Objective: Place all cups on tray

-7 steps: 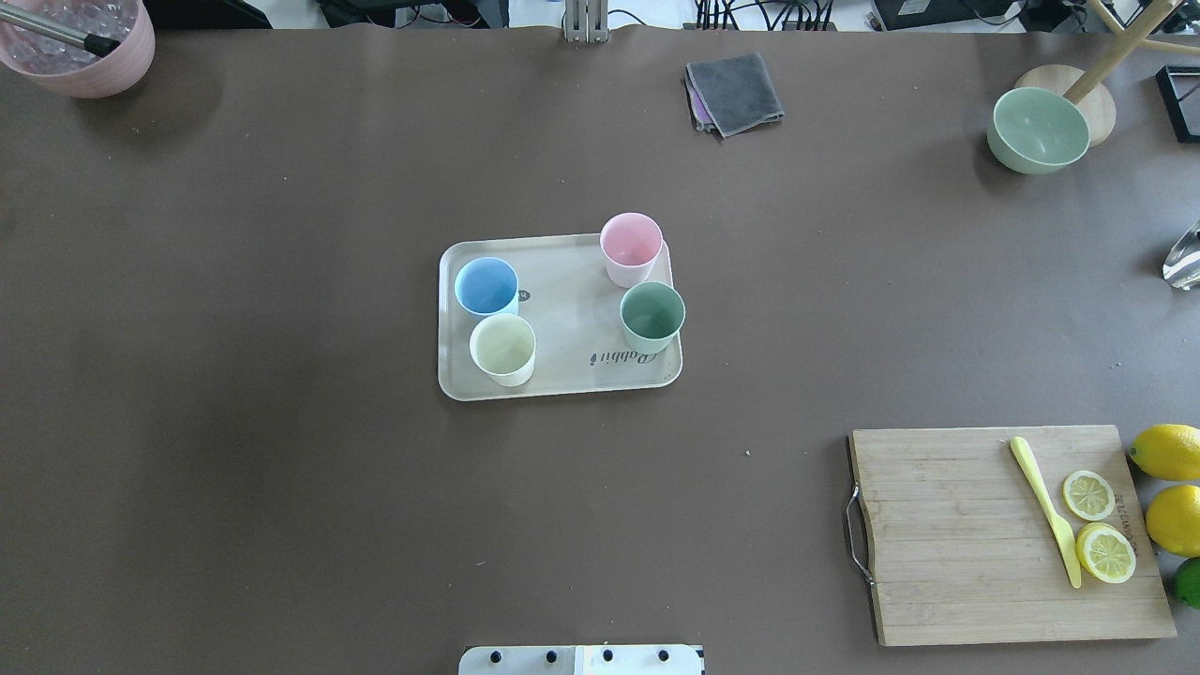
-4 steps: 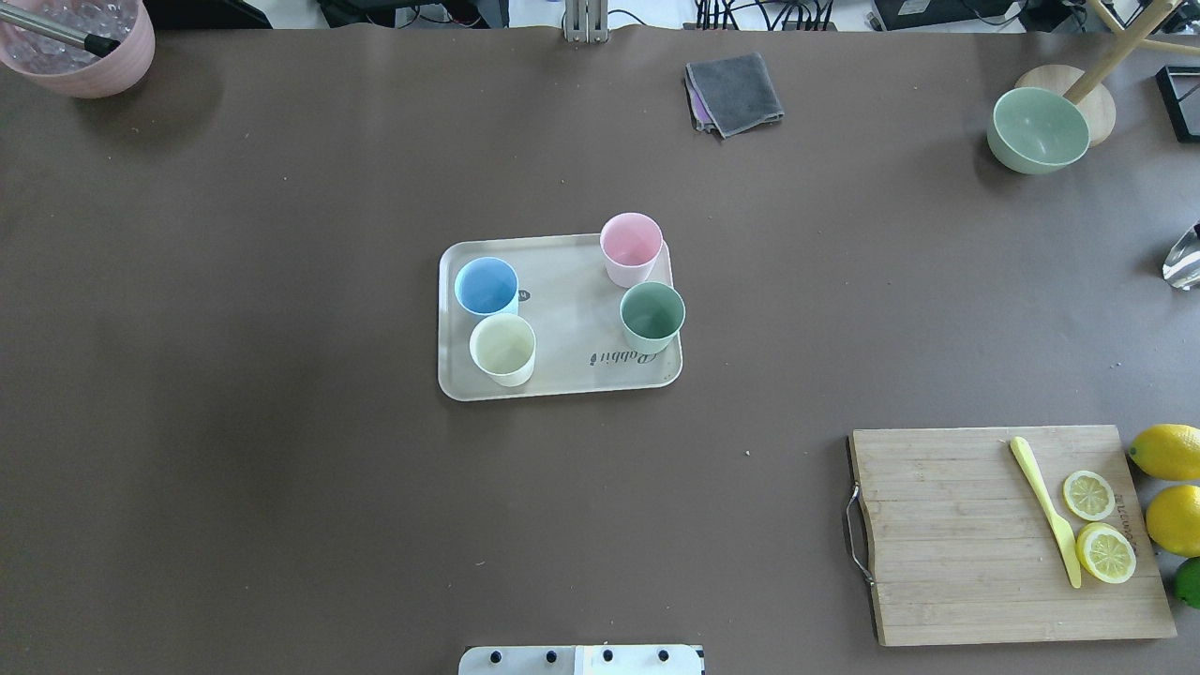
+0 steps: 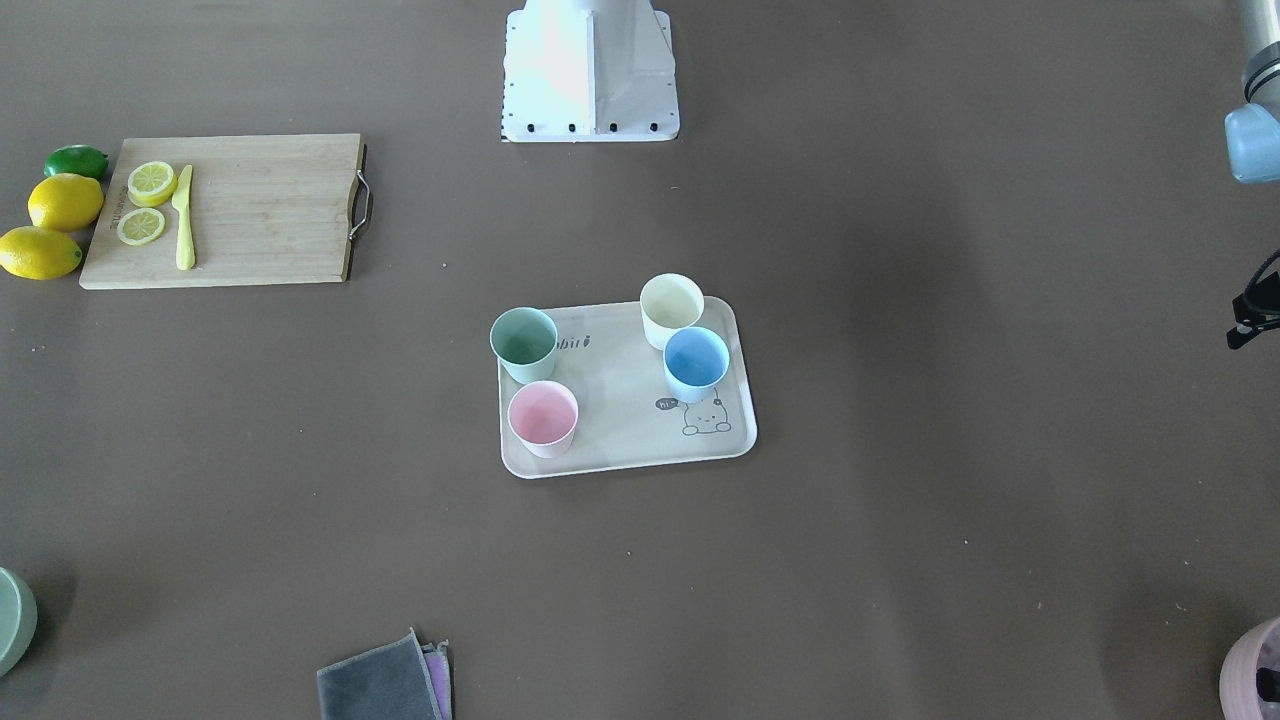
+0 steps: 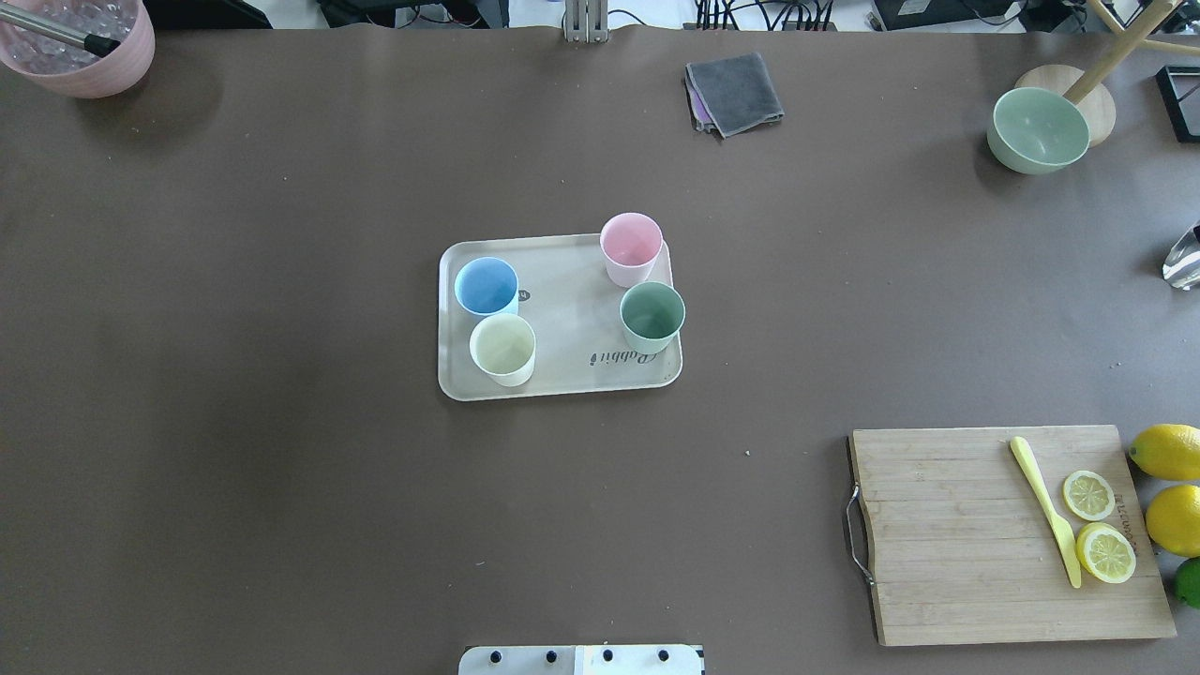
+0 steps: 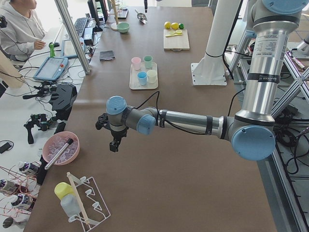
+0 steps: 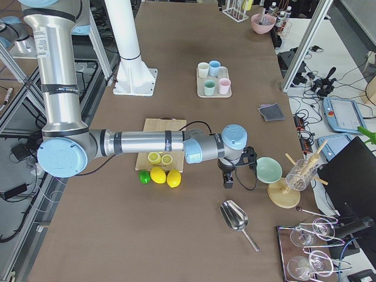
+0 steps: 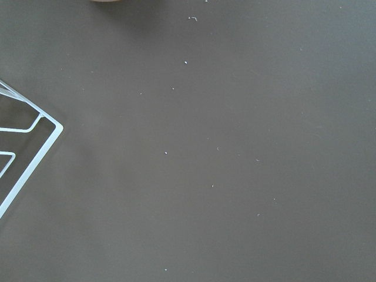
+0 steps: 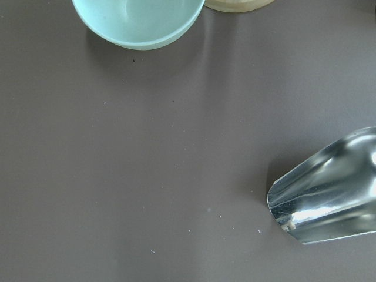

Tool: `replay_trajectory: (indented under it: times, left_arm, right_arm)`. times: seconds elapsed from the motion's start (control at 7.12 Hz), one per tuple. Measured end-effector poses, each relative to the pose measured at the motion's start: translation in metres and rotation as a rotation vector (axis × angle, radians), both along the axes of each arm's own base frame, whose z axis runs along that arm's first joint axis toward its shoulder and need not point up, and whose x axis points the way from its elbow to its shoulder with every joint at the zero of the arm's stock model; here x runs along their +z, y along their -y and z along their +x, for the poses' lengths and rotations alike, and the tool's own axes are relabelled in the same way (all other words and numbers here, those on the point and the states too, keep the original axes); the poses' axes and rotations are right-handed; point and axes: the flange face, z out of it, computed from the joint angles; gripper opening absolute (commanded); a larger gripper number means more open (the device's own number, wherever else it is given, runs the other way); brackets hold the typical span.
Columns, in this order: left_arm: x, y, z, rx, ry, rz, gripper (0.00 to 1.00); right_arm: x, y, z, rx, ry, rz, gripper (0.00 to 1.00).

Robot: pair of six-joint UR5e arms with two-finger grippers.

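All four cups were on the tray (image 4: pixel 572 309), upright and open-mouthed, and the tray lay flat in the middle of the bench (image 4: pixel 281 469). The blue cup (image 4: pixel 486 286) and the cream cup (image 4: pixel 502 349) stood close together at the tray's left end in the overhead view. The pink cup (image 4: pixel 631 246) sat in the far right corner, with the green cup (image 4: pixel 652 315) just nearer the robot, beside the "Rabbit" lettering. The front-facing camera showed the little bunny drawing next to the blue cup.

Neither pincer was anywhere near them. The left pincer (image 5: pixel 114 146) hung pointing down over the robot's left end of the bench, close to a pink bowl (image 5: pixel 61 148) and a wire rack (image 7: pixel 23 147). Whether it was wide or narrow, I could not tell from the side view. The right pincer (image 6: pixel 228 180) hung over the opposite end, near a green bowl (image 6: pixel 268 169) and a metal scoop (image 8: pixel 329 188), and its spread could not be made out either.

Out on the right side of the bench lay a wooden board (image 4: pixel 956 544) with a yellow knife (image 4: pixel 1045 511) and two lemon slices (image 4: pixel 1088 495). Whole lemons (image 4: pixel 1167 452) sat just beside it. A folded grey cloth (image 4: pixel 736 92) lay at the far edge.
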Motion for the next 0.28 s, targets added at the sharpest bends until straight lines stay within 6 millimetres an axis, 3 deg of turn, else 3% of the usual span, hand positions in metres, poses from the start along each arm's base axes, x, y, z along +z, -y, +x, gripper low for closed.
replay_trajectory:
  times: [0.28]
  left_arm:
    - [-0.0017, -0.0057, -0.0009, -0.001, 0.001, 0.002, 0.98]
  right_arm:
    - [0.0015, 0.0009, 0.0003, 0.001, -0.005, -0.001, 1.00]
